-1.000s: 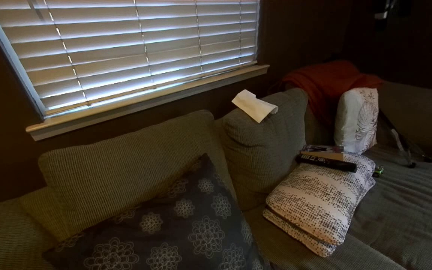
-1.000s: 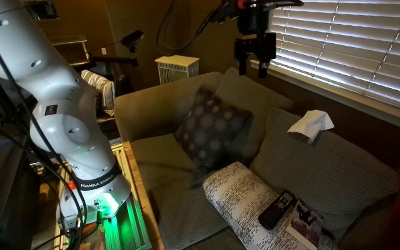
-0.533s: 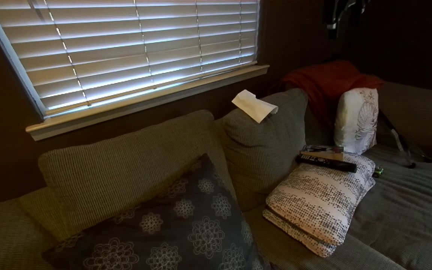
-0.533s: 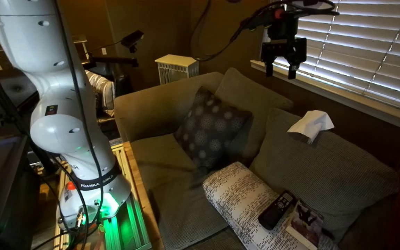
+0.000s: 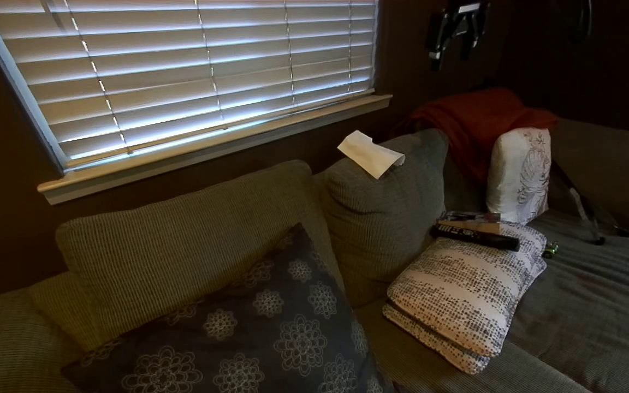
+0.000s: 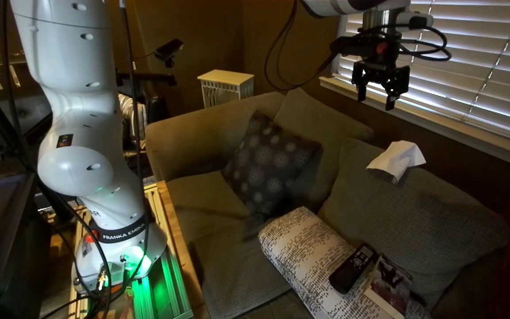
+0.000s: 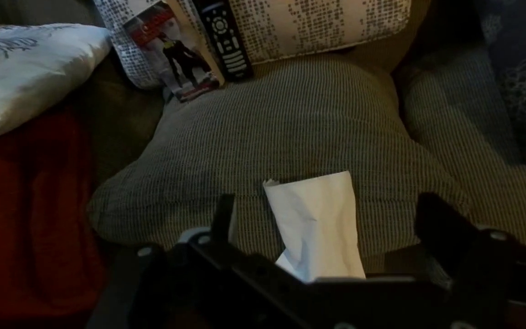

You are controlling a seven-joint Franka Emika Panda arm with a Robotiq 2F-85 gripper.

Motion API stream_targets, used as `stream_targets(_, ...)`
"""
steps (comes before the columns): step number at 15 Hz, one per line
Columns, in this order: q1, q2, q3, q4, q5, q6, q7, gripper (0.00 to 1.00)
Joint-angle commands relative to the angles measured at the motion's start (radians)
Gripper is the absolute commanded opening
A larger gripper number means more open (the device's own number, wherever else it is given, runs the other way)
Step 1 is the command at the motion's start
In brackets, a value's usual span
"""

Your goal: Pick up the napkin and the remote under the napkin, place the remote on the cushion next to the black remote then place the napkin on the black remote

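The white napkin (image 6: 397,157) lies draped over the top of a grey-green back pillow, and it shows in both exterior views. Whatever lies beneath it is covered. On the off-white, dark-speckled cushion (image 6: 299,237) rests the black remote (image 6: 353,268), its buttons facing up. My gripper (image 6: 375,101) hangs in the air above and behind the napkin, pointing down, with a wide gap between its fingers. In the wrist view the napkin (image 7: 315,219) appears between the two spread fingertips, below them and not touched.
A booklet (image 6: 388,283) lies beside the black remote on the cushion. Around are a dark floral pillow (image 5: 271,327), a white upright pillow (image 5: 516,174) and a red blanket (image 5: 484,117). The window sill (image 5: 216,147) and blinds run close behind the back pillows.
My arm has swung toward the window and the napkin, the gripper coming slightly lower and staying open. Napkin, black remote and cushion have not moved.
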Motion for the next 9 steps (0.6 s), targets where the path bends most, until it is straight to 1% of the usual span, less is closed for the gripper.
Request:
stream_targets(1, 0.004, 0.010, -0.008, 0.011, 0.013, -0.002, -0.007, 1.00)
stream_targets(5, 0.003, 0.016, -0.008, 0.022, 0.020, -0.002, -0.009, 1.00)
stream_targets(6, 0.000, 0.036, -0.007, 0.035, 0.034, -0.008, -0.010, 1.00)
stream_targets(7, -0.004, 0.048, -0.004, 0.037, 0.039, 0.008, -0.037, 1.00)
stream_targets(9, -0.001, 0.074, -0.008, 0.041, 0.019, 0.050, -0.031, 1.00)
